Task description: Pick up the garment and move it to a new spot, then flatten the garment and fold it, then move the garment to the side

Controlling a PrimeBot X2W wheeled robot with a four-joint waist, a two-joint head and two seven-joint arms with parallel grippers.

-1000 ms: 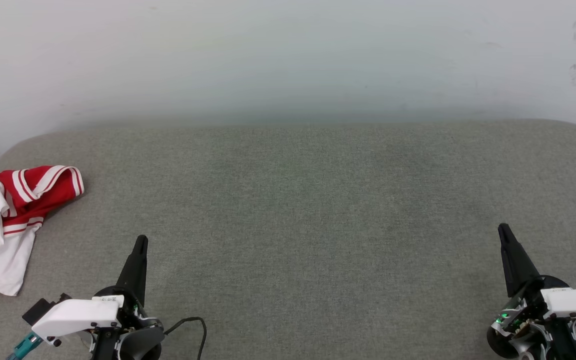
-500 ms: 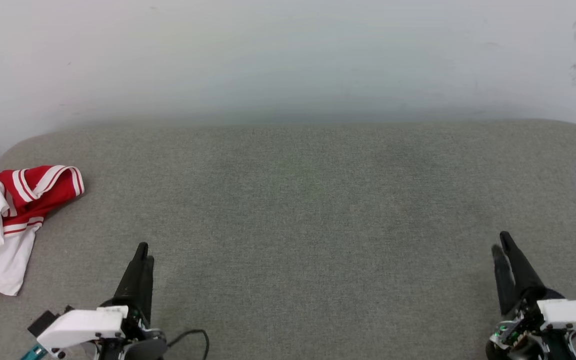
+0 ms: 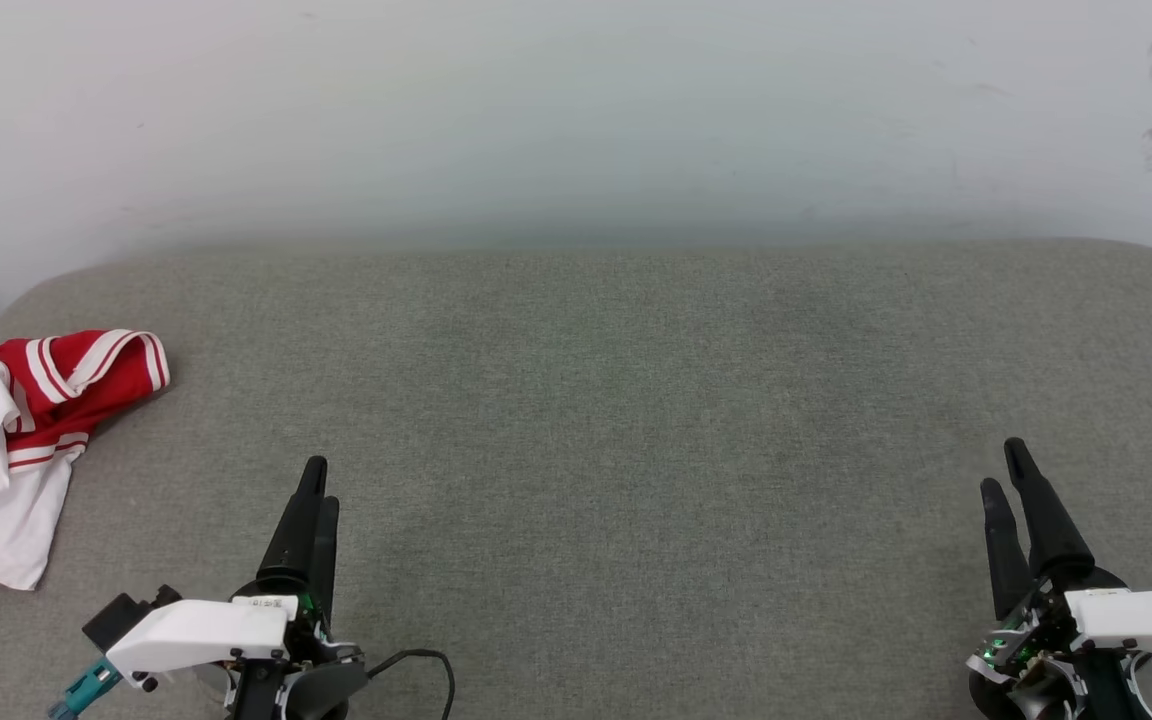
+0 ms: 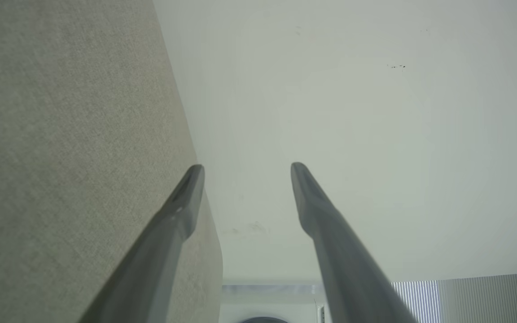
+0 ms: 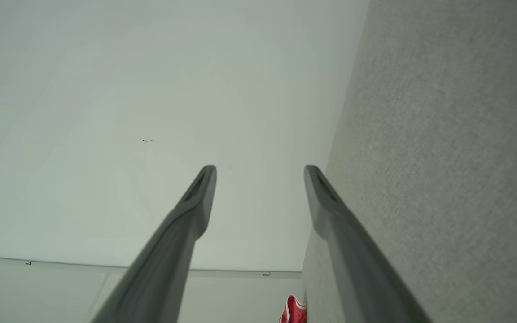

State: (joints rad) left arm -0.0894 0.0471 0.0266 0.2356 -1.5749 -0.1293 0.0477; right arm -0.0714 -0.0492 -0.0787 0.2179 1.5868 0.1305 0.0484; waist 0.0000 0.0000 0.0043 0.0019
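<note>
The garment, bright red with white sleeves and striped trim, lies crumpled at the far left edge of the grey padded surface. A small red piece of the garment also peeks in at the bottom of the right wrist view. My left gripper hovers at the lower left, well to the right of the garment, open with nothing between its fingers. In its own wrist view the left gripper shows its fingers spread apart. My right gripper sits at the lower right, open and empty; the right wrist view shows the right gripper with the same wide gap.
A pale wall rises behind the grey surface. A black cable loops beside the left wrist. The surface's rounded corners fall away at the far left and far right.
Both grippers have gone from shut to open. The left gripper has shifted a little to the right and forward; the right one stays near its place. The garment has not moved.
</note>
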